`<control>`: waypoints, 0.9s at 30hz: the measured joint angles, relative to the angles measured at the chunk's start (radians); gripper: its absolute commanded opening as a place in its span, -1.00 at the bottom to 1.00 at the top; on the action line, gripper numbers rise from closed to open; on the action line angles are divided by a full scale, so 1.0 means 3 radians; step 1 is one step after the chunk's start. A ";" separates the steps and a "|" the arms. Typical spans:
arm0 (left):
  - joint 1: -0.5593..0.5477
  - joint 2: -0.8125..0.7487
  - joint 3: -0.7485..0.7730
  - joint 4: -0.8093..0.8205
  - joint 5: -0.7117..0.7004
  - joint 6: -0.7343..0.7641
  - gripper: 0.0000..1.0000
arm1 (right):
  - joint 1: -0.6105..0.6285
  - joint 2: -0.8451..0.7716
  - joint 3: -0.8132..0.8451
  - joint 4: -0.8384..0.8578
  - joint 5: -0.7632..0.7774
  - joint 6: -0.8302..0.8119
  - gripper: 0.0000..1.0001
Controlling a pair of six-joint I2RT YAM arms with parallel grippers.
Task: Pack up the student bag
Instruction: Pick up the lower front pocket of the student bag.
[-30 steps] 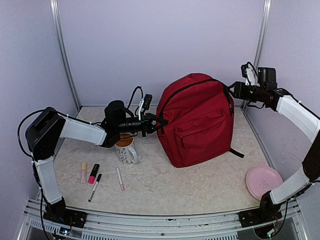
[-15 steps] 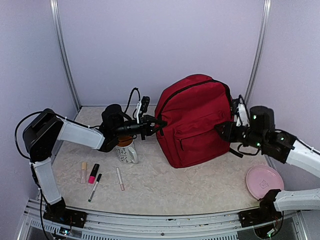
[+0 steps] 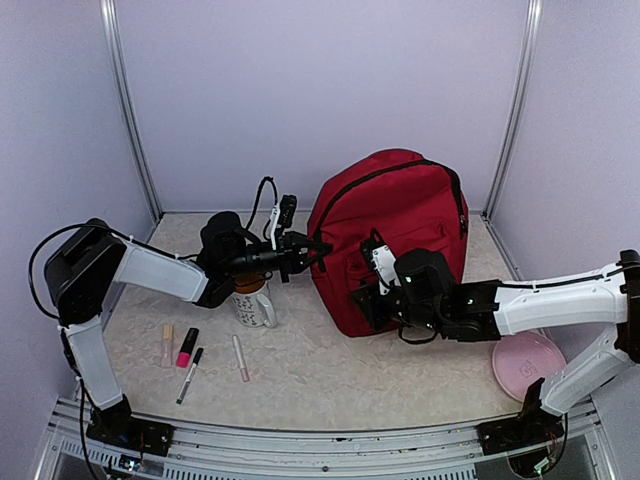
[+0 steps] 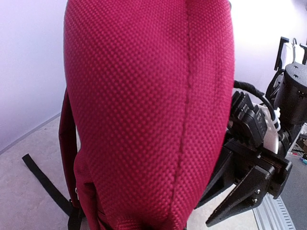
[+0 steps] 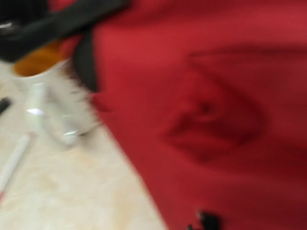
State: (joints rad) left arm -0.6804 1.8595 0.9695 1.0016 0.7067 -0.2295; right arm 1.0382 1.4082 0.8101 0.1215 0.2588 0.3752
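Since half a second ago the right arm has swung in from the bag's right flank and now reaches across its front. The right hand (image 3: 361, 298) sits low against the large dark red fabric backpack (image 3: 420, 220), at the near face by the front pocket. In the left wrist view its two black fingers (image 4: 235, 203) stand apart with a gap between them, gripping nothing. The right wrist view is blurred and shows red fabric filling most of the frame.

The left arm has barely shifted. The left hand (image 3: 316, 246) touches the backpack's left edge about halfway up. Its fingers are hidden from its own camera, which sees mostly the close weave of the bag, but they are closed on the fabric.

The backpack stands upright on the pale mottled surface (image 3: 330, 385), between the two hands and farther back than both.

Directly below the left hand stands a white mug with an orange inside (image 3: 252, 300). Nearer than the mug lie a thin pale pen (image 3: 240, 357), a black-and-pink marker (image 3: 186, 347), a beige tube (image 3: 167, 345) and a slim dark pen (image 3: 189, 374). Well to the right of the right hand lies a round pink plate (image 3: 528, 363).
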 measured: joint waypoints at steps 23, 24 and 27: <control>-0.0024 -0.0004 0.0000 0.0006 0.0125 0.0072 -1.00 | -0.0347 -0.0479 0.0023 -0.0285 -0.0549 -0.0673 -0.43; -0.0025 -0.0004 0.0000 0.0005 0.0126 0.0081 -1.00 | -0.0367 -0.0538 0.0010 -0.0290 -0.0587 -0.0684 -0.41; -0.0029 -0.0004 0.0000 0.0004 0.0128 0.0098 -1.00 | -0.0421 -0.0622 -0.0038 -0.0285 -0.0655 -0.0708 -0.31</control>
State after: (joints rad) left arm -0.6891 1.8584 0.9695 1.0027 0.7452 -0.2001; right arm 0.9119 1.2217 0.7986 0.0360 0.0624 0.1627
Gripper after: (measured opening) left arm 0.029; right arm 0.303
